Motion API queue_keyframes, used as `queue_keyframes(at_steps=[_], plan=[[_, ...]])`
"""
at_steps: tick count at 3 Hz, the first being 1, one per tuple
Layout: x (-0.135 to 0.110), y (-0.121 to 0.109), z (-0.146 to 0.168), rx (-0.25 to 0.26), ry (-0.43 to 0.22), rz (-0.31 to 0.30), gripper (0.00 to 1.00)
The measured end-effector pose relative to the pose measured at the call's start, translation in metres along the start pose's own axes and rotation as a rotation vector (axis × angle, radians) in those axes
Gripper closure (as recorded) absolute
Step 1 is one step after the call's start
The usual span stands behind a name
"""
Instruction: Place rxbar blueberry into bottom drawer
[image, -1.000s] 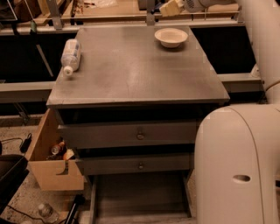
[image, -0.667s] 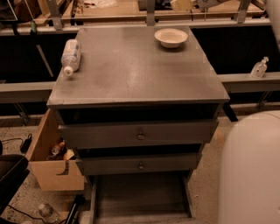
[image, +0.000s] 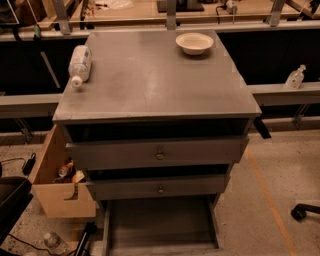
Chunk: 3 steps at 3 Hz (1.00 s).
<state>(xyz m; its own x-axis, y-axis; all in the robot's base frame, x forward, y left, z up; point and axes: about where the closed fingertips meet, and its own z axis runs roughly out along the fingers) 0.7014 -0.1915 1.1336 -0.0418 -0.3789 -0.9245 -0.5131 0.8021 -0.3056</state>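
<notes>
At eight o'clock a cardboard box (image: 60, 200) leans against the cabinet's left side with odds and ends in it. On the cabinet top (image: 150, 90), at ten o'clock, a clear plastic bottle (image: 80, 64) lies on its side. Down the middle, two knobbed drawers (image: 160, 155) stand a little way out, and at six o'clock the bottom drawer (image: 160, 222) is pulled out with its flat grey floor showing. At one o'clock sits a white bowl (image: 194, 43), and out at three o'clock a small bottle (image: 295, 77) stands on a ledge, well apart from the cabinet. The snack bar is nowhere I can see: not on the top, not in the drawer. My gripper is out of view too, and shut, but I cannot tell whether it is holding anything. I judge the bar to be light, flat and slightly yielding, with a slick wrapper that could slide, so I would pinch it across its short width at mid-length, firmly but without crushing it.
</notes>
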Motion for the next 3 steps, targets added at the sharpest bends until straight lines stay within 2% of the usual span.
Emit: queue_keyframes(at_steps=[1,2,3], plan=[[0.044,0.044,-0.027,-0.066,0.066,-0.007,1.0],[0.137,0.102,-0.04,-0.212,0.157,0.048,1.0],[0.202,0.148,-0.07,-0.28,0.179,0.144,1.0]])
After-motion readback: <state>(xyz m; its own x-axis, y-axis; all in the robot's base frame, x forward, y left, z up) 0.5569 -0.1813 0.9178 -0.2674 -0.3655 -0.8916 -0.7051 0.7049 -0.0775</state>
